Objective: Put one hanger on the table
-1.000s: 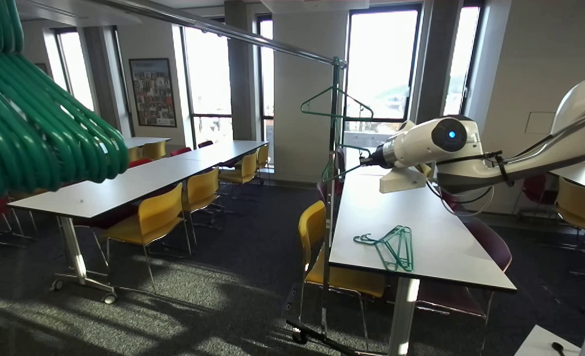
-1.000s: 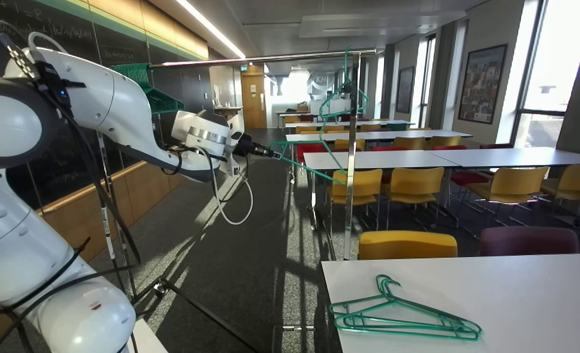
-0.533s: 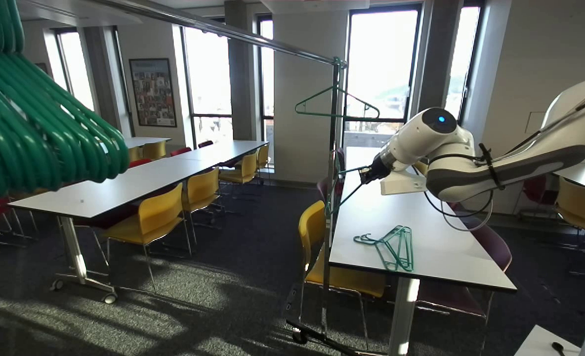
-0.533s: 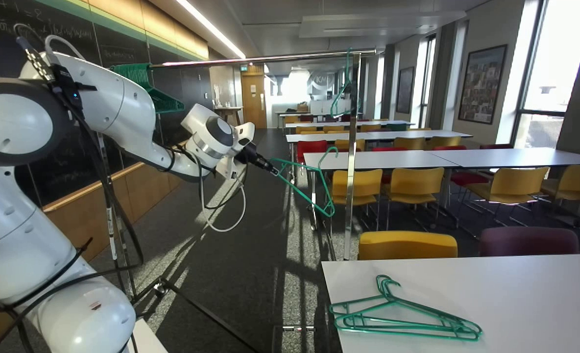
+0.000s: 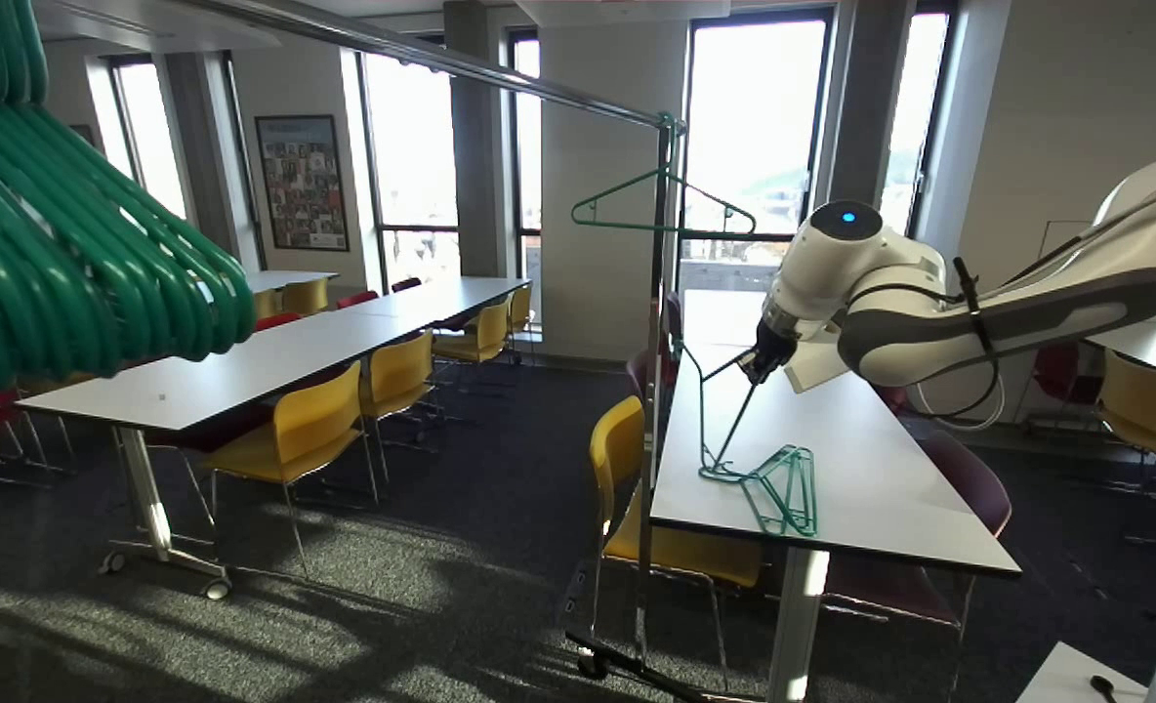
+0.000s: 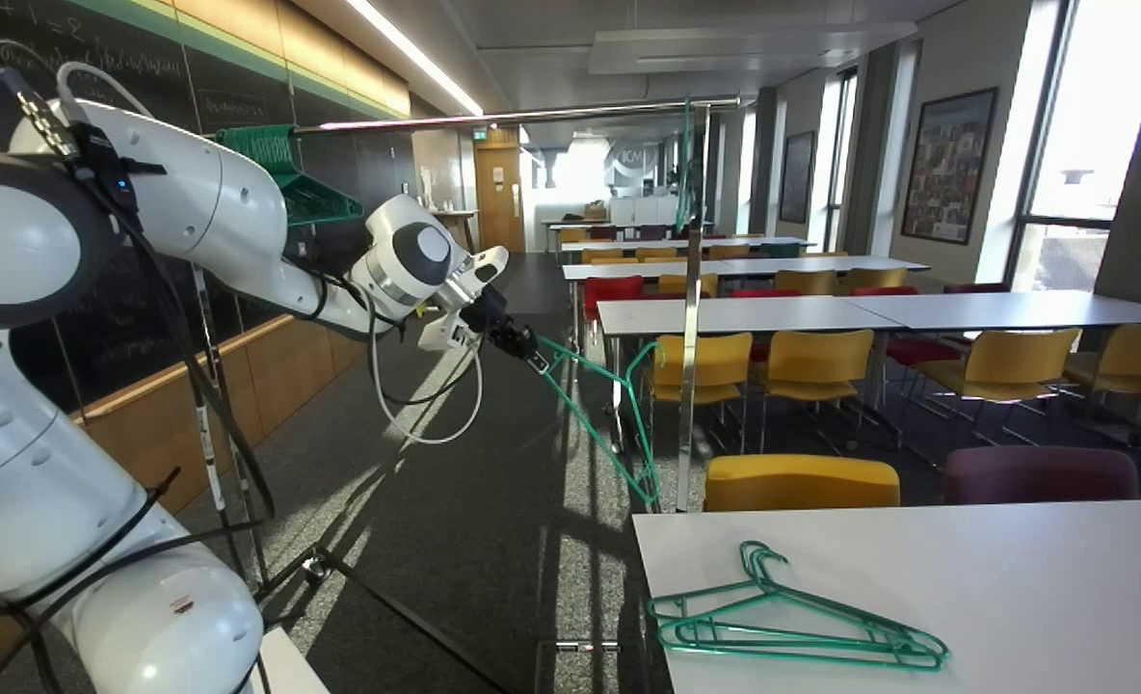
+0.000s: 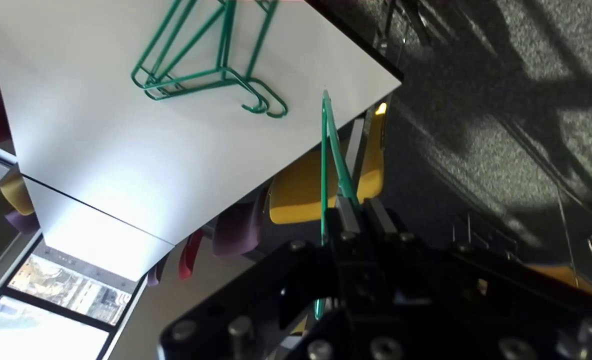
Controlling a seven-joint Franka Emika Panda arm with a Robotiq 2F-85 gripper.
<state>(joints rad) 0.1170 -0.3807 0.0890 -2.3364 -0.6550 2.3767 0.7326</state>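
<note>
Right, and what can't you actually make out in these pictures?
Part of the held hanger: hidden by the gripper in the wrist view.
How many bunched hangers: they overlap, and the left and top edges cut them off in an exterior view.
Details on the framed poster: too small in both exterior views.
The chalk writing: too small and faint to read fully in an exterior view.

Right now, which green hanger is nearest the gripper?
The tilted hanger clamped in the gripper; the other hangers lie on the table or hang from the rail.
</note>
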